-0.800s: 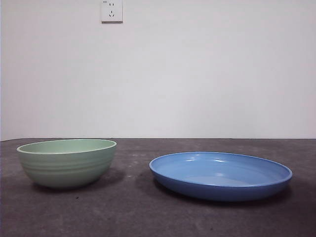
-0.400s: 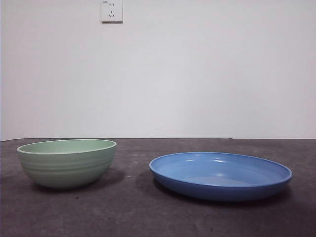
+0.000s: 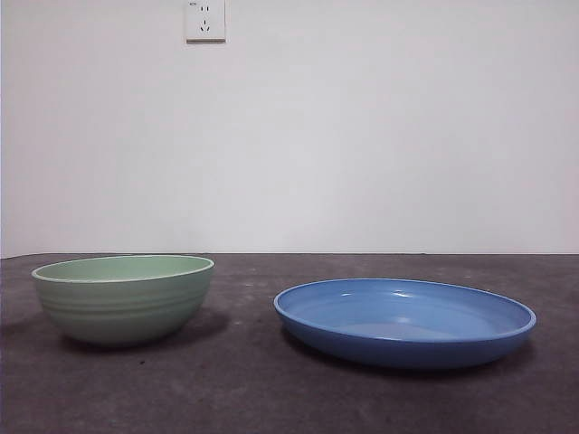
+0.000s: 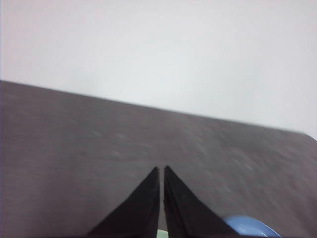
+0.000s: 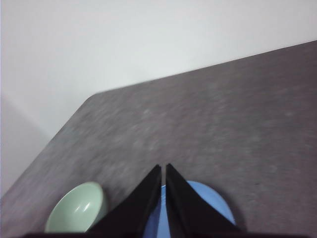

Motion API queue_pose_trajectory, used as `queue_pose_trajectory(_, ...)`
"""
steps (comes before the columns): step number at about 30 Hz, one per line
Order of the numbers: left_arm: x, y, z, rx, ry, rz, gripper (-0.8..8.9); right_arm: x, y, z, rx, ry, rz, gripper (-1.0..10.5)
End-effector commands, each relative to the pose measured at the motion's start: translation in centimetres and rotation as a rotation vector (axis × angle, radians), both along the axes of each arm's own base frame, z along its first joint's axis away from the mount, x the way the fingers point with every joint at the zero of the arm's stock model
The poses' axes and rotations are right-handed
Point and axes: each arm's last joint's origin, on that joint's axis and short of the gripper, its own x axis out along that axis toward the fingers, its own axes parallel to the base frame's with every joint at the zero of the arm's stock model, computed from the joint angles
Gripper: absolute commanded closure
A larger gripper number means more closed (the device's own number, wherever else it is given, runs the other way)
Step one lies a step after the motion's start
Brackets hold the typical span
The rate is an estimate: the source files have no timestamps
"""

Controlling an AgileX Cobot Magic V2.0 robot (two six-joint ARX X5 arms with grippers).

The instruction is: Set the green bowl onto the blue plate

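The green bowl (image 3: 123,297) stands upright on the dark table at the left of the front view. To its right, apart from it, lies the blue plate (image 3: 404,321), holding nothing. Neither gripper appears in the front view. My right gripper (image 5: 163,168) is shut, high above the table, with the blue plate (image 5: 213,202) under its jaws and the green bowl (image 5: 77,214) off to one side. My left gripper (image 4: 161,170) is also shut and holds nothing; a sliver of the blue plate (image 4: 250,226) shows beside its jaws.
A white wall stands behind the table, with a power socket (image 3: 205,19) high on it. The dark table top (image 3: 244,389) stretches in front of both dishes.
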Motion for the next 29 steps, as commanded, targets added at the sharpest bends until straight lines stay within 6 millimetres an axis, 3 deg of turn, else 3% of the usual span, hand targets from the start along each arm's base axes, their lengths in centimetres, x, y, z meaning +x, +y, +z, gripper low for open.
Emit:
queue_pose_trajectory(1,0.3,-0.5,1.7,0.022,-0.006,-0.115,7.98,0.3,0.4,1.8,-0.056,-0.021,0.07,9.4)
queue_pose_trajectory(5,0.7,-1.5,2.8,0.039,0.014,-0.235,7.98,0.7,1.2,3.5,-0.09,0.01,0.191,9.4)
queue_pose_trajectory(9,0.9,-2.6,2.6,0.054,0.041,-0.342,7.98,1.2,2.4,4.1,-0.162,0.019,0.338,9.4)
queue_pose_trajectory(22,0.9,-3.6,2.1,0.098,0.072,-0.435,7.73,0.9,3.0,3.3,-0.259,0.087,0.439,9.3)
queue_pose_trajectory(25,0.9,-3.6,2.1,0.106,0.069,-0.437,6.43,0.9,3.0,3.3,-0.259,0.086,0.439,8.7)
queue_pose_trajectory(29,0.9,-3.6,2.1,0.106,0.069,-0.437,3.37,1.0,2.9,3.3,-0.257,0.089,0.429,5.4)
